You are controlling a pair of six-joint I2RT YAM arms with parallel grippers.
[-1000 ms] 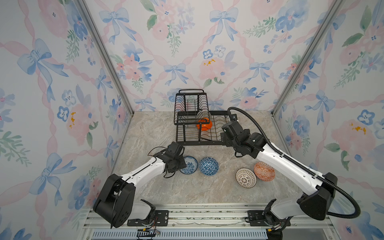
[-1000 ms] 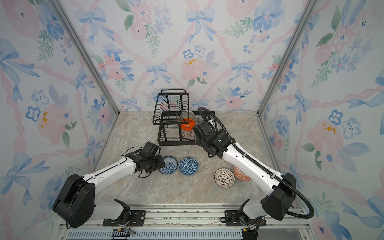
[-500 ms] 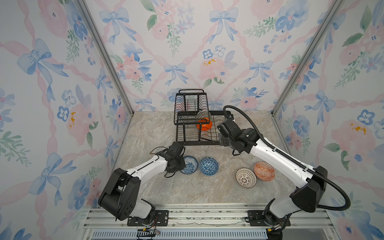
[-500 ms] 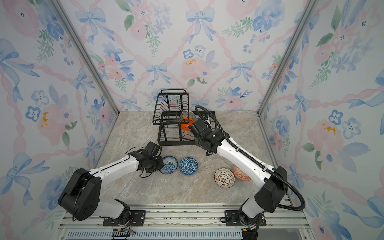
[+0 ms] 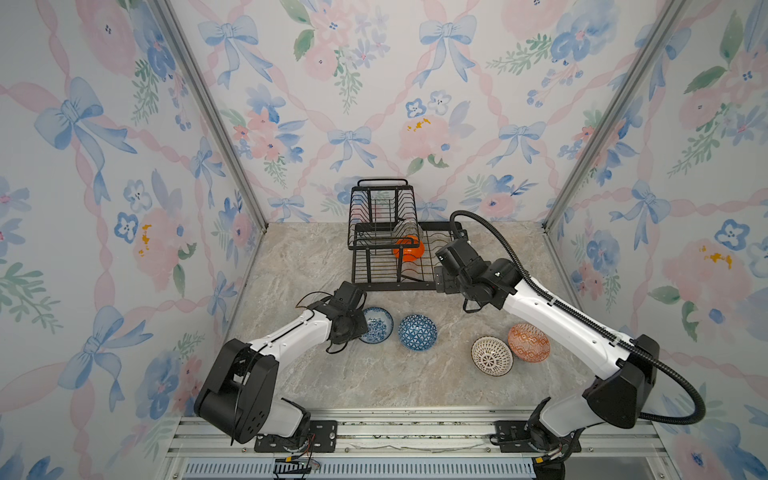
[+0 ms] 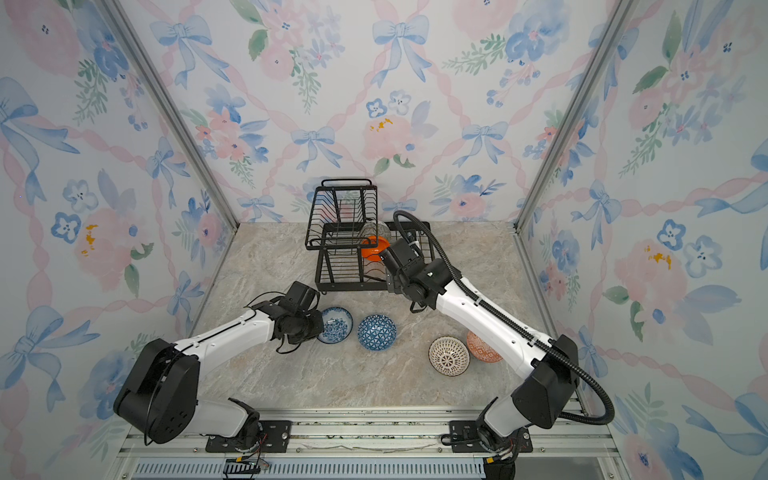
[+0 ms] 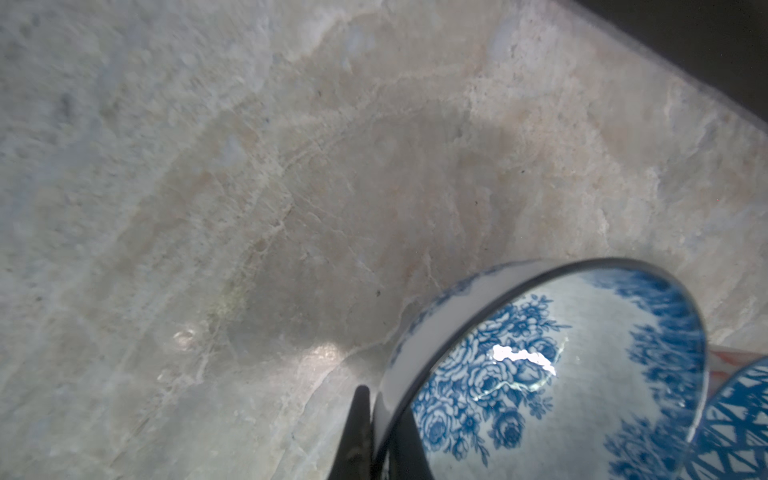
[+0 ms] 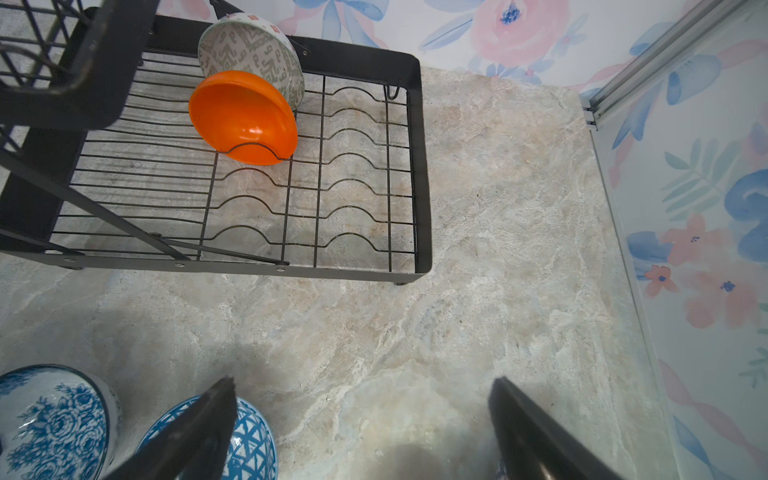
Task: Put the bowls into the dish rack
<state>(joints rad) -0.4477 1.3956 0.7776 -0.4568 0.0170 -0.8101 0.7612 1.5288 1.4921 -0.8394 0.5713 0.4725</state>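
My left gripper [image 7: 382, 436] is shut on the near rim of the blue-floral bowl [image 7: 540, 374], one finger outside and one inside. That bowl [image 5: 377, 325] is low at the table, left of the blue triangle-patterned bowl [image 5: 417, 332]. The white lattice bowl [image 5: 492, 356] and the orange-red patterned bowl [image 5: 528, 342] lie to the right. The plain orange bowl [image 8: 243, 116] and the pale green bowl [image 8: 249, 50] stand on edge in the dish rack [image 8: 422, 166]. My right gripper [image 8: 361, 386] hangs open and empty over bare table by the rack's front right corner.
The rack's raised upper basket [image 5: 382, 208] stands at the back left of the lower tray. Papered walls close in the marble table [image 5: 374, 386] on three sides. The right arm [image 5: 561, 316] reaches past the two right-hand bowls.
My left gripper has closed on the floral bowl's rim. The right gripper has shifted slightly left near the rack and stays open.
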